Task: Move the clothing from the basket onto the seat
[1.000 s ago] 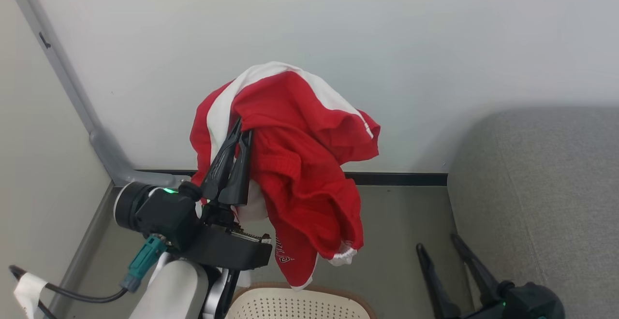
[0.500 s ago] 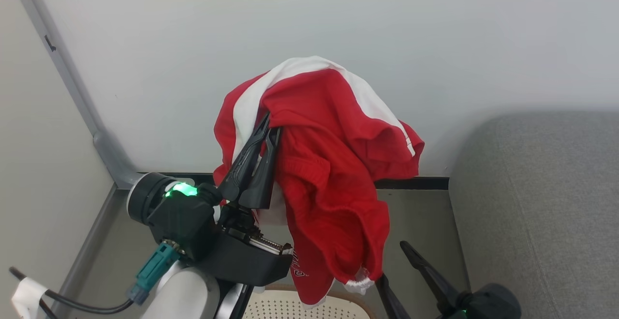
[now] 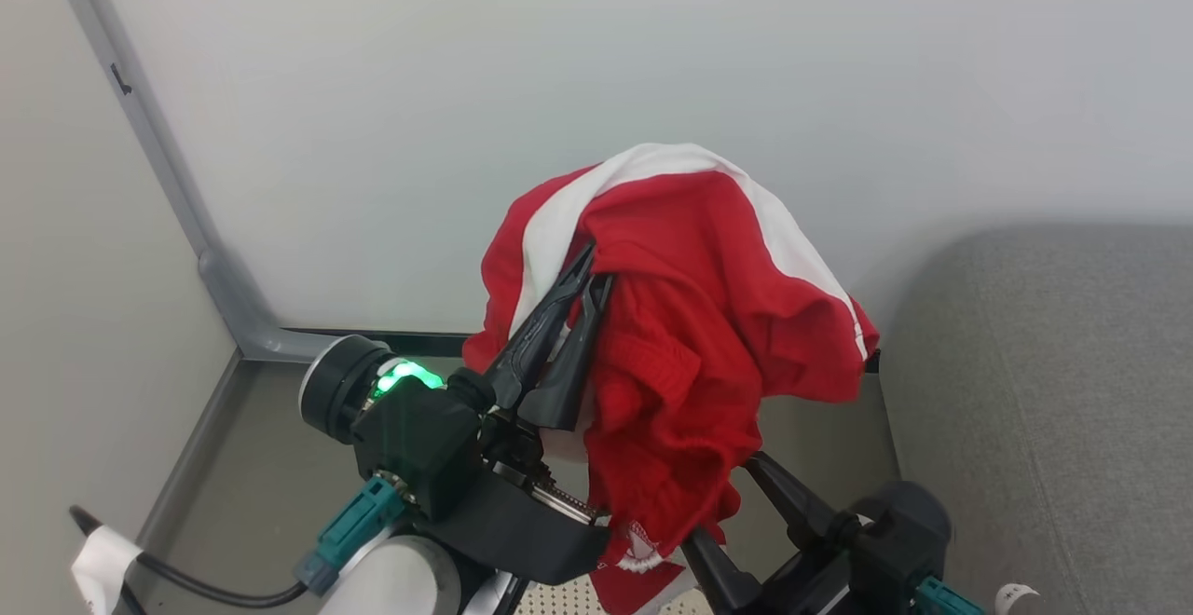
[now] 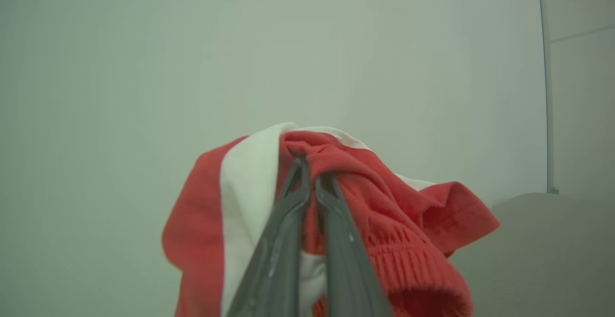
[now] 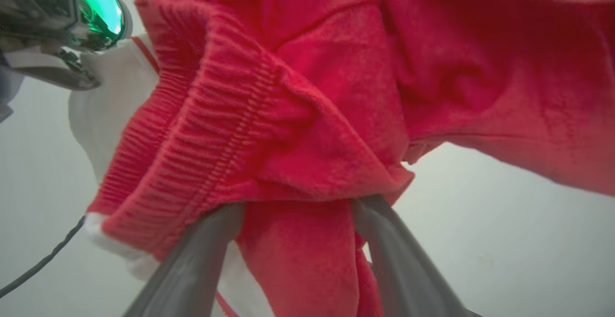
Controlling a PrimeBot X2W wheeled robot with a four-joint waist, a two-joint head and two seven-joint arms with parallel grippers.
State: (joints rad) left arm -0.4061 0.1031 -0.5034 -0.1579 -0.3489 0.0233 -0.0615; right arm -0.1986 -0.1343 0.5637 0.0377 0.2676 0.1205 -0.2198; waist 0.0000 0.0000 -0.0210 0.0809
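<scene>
The clothing [image 3: 690, 335], red with a white stripe, hangs in a bunch in the air, draped over my left gripper [image 3: 596, 268], which is shut on it. In the left wrist view the two fingers of the left gripper [image 4: 310, 163] meet under the cloth's top fold. My right gripper [image 3: 722, 503] stands open just below, its fingers on either side of the hanging lower end of the clothing [image 5: 298, 129]. A small perforated patch of the basket [image 3: 559, 601] peeks out at the bottom edge. The grey seat [image 3: 1044, 391] lies to the right.
A pale wall stands close behind the clothing. A grey conduit [image 3: 214, 270] runs down the corner at the left. A black cable with white tape [image 3: 102, 559] hangs from my left gripper, above the grey floor [image 3: 261, 466].
My left gripper has carried the clothing to the right, nearer the seat. The right gripper has come up and to the left under the hanging cloth. The basket has almost dropped out of view.
</scene>
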